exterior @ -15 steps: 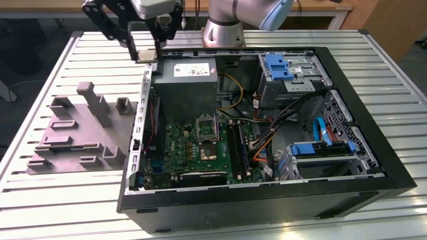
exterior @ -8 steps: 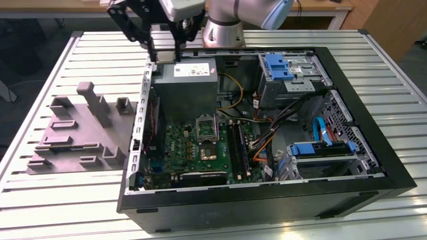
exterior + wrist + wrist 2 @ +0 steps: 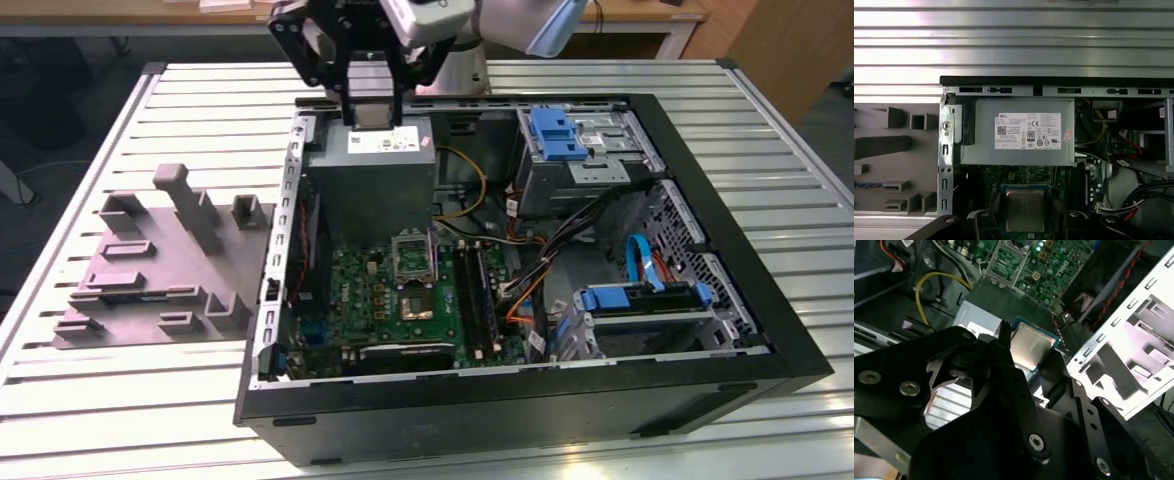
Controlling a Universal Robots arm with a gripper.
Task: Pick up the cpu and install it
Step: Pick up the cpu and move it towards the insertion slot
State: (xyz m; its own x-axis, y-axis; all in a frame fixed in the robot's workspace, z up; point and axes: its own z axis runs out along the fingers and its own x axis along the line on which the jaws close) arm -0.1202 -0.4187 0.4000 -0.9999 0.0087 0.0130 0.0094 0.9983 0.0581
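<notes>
The cpu [image 3: 1031, 346] is clamped by its edges between the closed jaws of the gripper [image 3: 372, 112], silver top facing the wrist cameras, held in the air. Below the jaws lies the grey power supply box [image 3: 1019, 137] in the open computer case [image 3: 747, 330]. Beside it are the green board [image 3: 400, 300] and its socket [image 3: 412, 257]. A grey tray [image 3: 134, 280] rests beside the case on the slatted table [image 3: 160, 400].

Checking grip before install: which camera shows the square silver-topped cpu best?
First wrist view: the square silver-topped cpu faces the camera, flanked by the jaws. Second wrist view shows it tilted, partly hidden. Exterior view: too small to tell.
</notes>
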